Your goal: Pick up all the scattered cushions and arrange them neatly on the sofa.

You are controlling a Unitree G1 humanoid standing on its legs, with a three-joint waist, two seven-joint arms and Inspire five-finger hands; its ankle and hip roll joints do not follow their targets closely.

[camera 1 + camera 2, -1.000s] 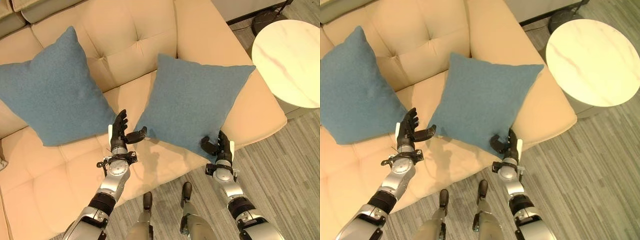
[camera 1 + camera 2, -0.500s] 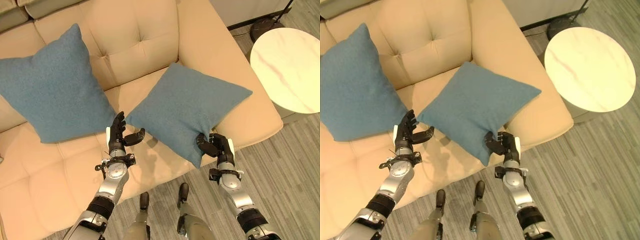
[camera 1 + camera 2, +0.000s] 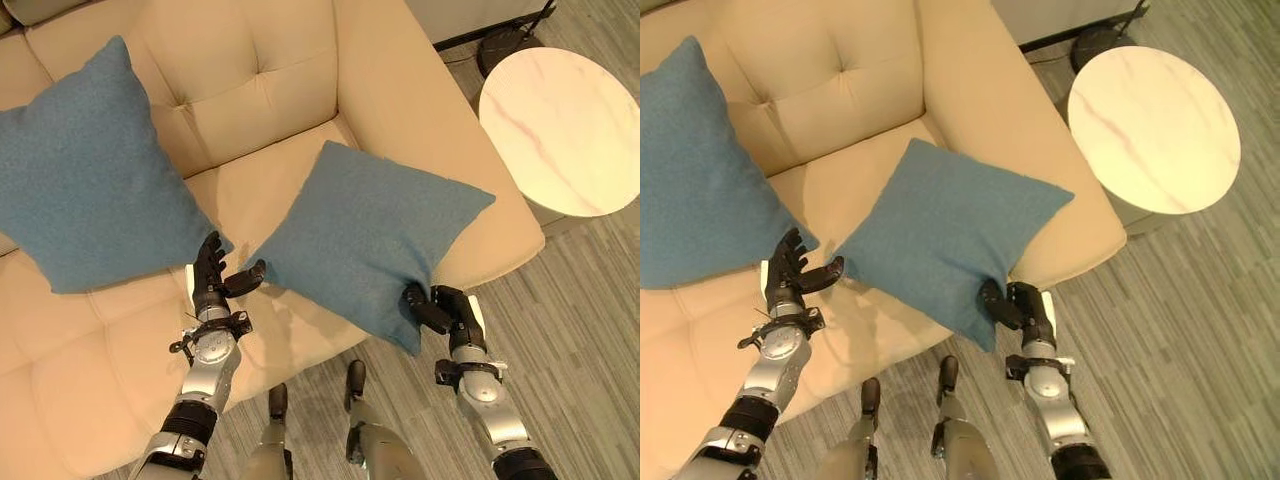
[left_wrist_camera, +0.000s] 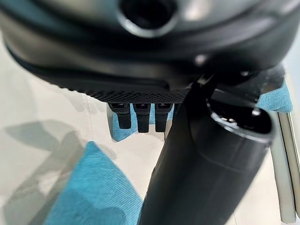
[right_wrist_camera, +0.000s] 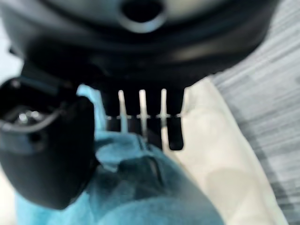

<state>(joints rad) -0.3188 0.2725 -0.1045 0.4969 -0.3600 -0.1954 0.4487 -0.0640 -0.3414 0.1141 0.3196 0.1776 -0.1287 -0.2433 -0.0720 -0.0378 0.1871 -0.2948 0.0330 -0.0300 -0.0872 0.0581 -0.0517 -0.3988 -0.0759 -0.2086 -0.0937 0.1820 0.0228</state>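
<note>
Pinching blue cushion (image 3: 372, 243) corner, right hand (image 3: 447, 312), left hand (image 3: 214, 282) spread beside it, round table (image 3: 558, 129) nearby

Far-left blue cushion (image 3: 85, 180) cut off at the left picture edge, cream sofa (image 3: 270, 70) cut off at the far and left edges, near corner of the right blue cushion (image 3: 370, 245) hidden behind the right hand (image 3: 445, 312), dark base (image 3: 503, 45) on the floor partly hidden behind the round marble table (image 3: 560, 130).
</note>
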